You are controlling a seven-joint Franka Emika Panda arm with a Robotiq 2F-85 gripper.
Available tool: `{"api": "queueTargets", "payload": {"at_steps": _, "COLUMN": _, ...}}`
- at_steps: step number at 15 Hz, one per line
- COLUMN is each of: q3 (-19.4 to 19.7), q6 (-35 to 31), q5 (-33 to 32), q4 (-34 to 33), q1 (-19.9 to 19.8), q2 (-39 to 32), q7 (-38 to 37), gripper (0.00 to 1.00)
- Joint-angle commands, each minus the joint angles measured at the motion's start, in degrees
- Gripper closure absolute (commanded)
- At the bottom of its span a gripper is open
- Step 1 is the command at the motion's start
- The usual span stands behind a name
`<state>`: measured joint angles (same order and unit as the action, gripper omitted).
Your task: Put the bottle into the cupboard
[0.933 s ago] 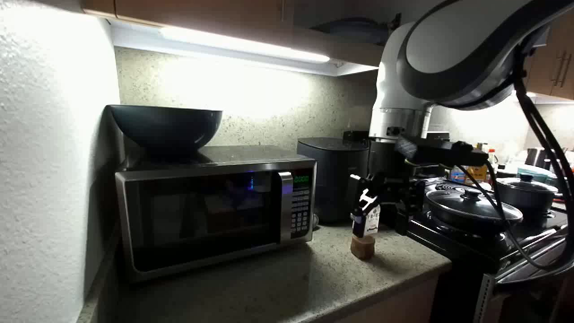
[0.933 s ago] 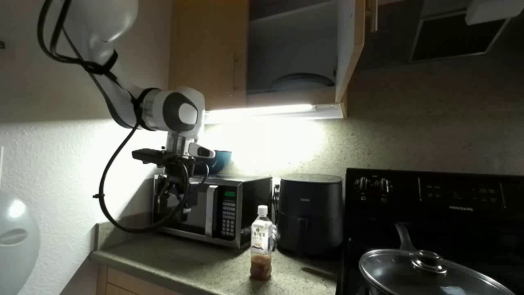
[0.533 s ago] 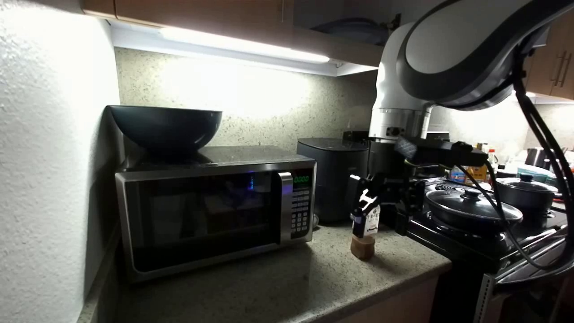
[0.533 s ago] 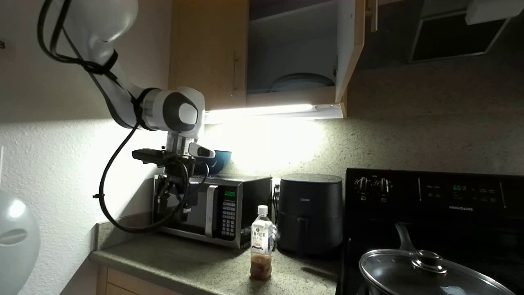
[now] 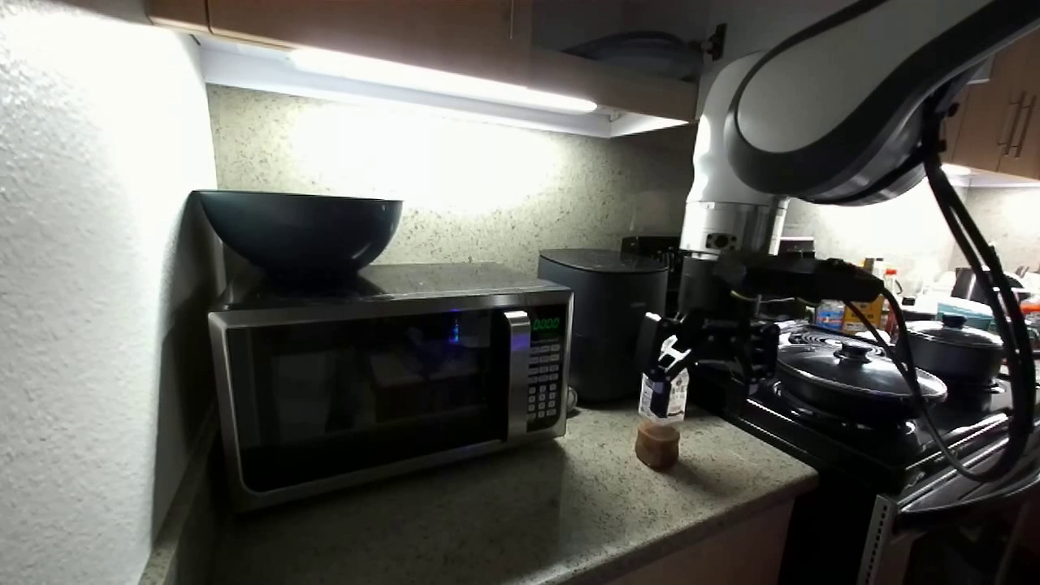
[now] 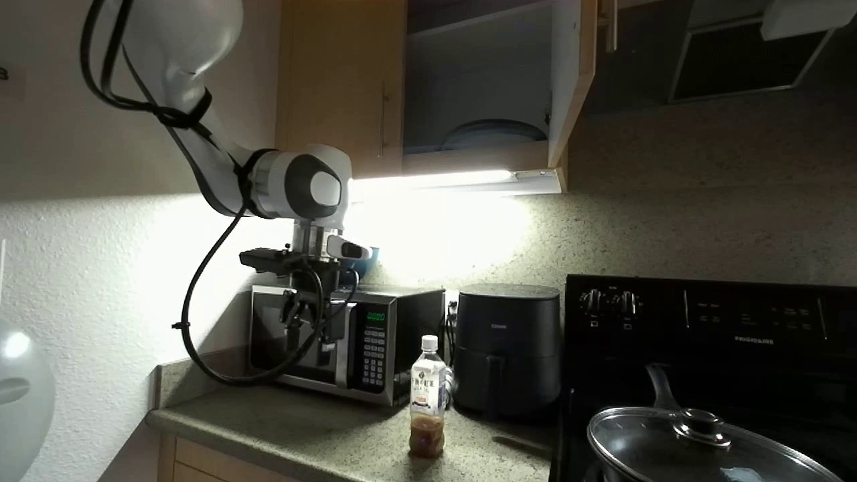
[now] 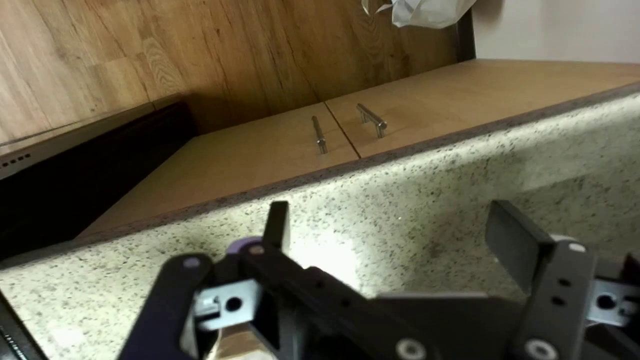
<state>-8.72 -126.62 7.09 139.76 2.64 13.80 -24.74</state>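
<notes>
Here, open counter (image 5: 642,513) separates the bottle (image 6: 427,399) from the front edge (image 5: 699,524).

My arm (image 6: 274,184), white with dark grey shells, slanted in from the upper left in an exterior view and bent just above my wrist (image 5: 729,221), which stood close to upright. Below it my black gripper (image 7: 397,237) hung pointing down, its jaws spread wide. In the wrist view my two fingers (image 7: 517,245) faced each other well apart, a broad gap between them, and a pale metal bracket (image 7: 232,302) showed on the outer side of each.
</notes>
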Motion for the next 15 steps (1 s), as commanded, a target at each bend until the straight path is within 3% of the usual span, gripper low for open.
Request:
{"api": "queueTargets", "payload": {"at_steps": 1, "q3": 1.51, "q6": -2.95, "q5": -4.92, "q4": -0.11, "q1": -3.31, "q2": -1.25, "q7": -5.75, "gripper": 0.00}}
{"api": "queueTargets", "payload": {"at_steps": 9, "q3": 3.69, "q6": -2.33, "q5": -5.26, "q4": -0.16, "q1": -4.52, "q2": -1.00, "q7": -5.54, "gripper": 0.00}}
{"api": "queueTargets", "payload": {"at_steps": 15, "q3": 4.66, "q6": -4.15, "q5": -11.35, "q4": -1.43, "q1": -7.75, "q2": -5.11, "q7": -13.30, "gripper": 0.00}}
